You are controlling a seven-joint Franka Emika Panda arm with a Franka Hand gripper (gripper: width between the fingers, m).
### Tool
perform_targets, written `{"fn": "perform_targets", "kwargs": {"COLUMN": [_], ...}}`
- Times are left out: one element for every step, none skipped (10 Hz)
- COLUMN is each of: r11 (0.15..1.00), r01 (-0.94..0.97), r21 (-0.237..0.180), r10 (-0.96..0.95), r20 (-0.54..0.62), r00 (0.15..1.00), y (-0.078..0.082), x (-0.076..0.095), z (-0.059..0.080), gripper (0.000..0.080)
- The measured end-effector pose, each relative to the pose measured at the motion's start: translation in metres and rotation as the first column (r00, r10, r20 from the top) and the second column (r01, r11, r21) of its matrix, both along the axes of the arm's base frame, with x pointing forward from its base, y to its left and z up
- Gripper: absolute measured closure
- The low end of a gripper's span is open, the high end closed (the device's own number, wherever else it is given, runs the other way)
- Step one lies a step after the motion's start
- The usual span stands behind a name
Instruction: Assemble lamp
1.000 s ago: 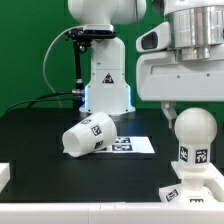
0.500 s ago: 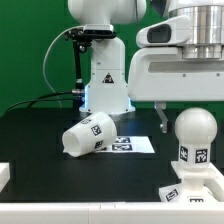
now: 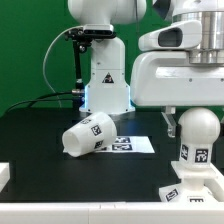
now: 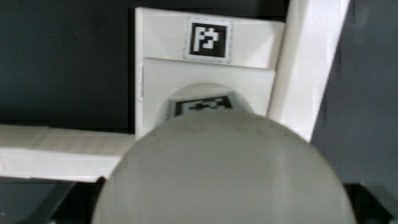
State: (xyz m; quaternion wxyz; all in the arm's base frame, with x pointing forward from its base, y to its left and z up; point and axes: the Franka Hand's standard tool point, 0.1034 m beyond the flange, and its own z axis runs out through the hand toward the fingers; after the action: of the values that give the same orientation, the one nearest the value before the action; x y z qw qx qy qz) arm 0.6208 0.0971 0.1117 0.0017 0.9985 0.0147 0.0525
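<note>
Lamp parts sit in two places around the marker board (image 3: 135, 144), which lies flat on the black table (image 3: 35, 125). The shade (image 3: 86, 137) lies tipped on its side at the board's end on the exterior view's left. Its narrow open end faces away from the board and toward the camera, and a square tag shows on its upper wall. Its wide end seems to overlap the board's corner, though whether it touches cannot be made out.

Off the board's other end, on the exterior view's right and nearer the camera, stands the lamp base (image 3: 196, 190). The bulb (image 3: 197, 135) is upright on it, round dome up, with a tag on its neck and another on the base's corner.

The gripper (image 3: 192, 116) hangs over the bulb, its big white hand filling the upper corner above that end of the board. One grey finger (image 3: 170, 119) reaches down beside the dome on the side toward the board, its pad pressed against the dome. The jaws have closed on the bulb and grip it.

In the wrist view the bulb (image 4: 214, 175) looms large and blurred. The lamp base (image 4: 205, 75) lies beyond it as a flat white slab with two tags, one of them just past the dome.

Behind the board — farther from the camera — stands the arm's white pedestal (image 3: 105, 85), with a black cable (image 3: 40, 100) running across the green backdrop (image 3: 30, 50).
</note>
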Motion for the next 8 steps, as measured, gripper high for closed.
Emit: {"fn": "perform_targets", "kwargs": {"r11": [0.995,0.973,0.937,0.886,0.818,0.762,0.628,0.499], "r01": [0.095,0.229,0.348,0.462,0.572,0.645,0.773,0.859], "r21": [0.010,0.022,0.034,0.047,0.057,0.059,0.094,0.117], "r10": [-0.095,-0.229,-0.348,-0.462,-0.572,-0.644,-0.770,-0.852], "r20": [0.000,-0.003,-0.007,-0.012,-0.020,-0.039,-0.074,-0.116], "r00": [0.995,0.973,0.937,0.887,0.820,0.764,0.634,0.511], "y": [0.0000,-0.0002,0.0019,0.0015,0.0014,0.0014,0.0014,-0.0003], "x": [0.0000,-0.0005,-0.0015,-0.0016,-0.0019,-0.0030,-0.0019,-0.0010], "z": [0.0000,-0.0003,-0.0009,-0.0011,-0.0010,-0.0008,-0.0004,-0.0001], "gripper": [0.0225,0.0225,0.0225,0.0225,0.0225,0.0225,0.0225,0.0223]}}
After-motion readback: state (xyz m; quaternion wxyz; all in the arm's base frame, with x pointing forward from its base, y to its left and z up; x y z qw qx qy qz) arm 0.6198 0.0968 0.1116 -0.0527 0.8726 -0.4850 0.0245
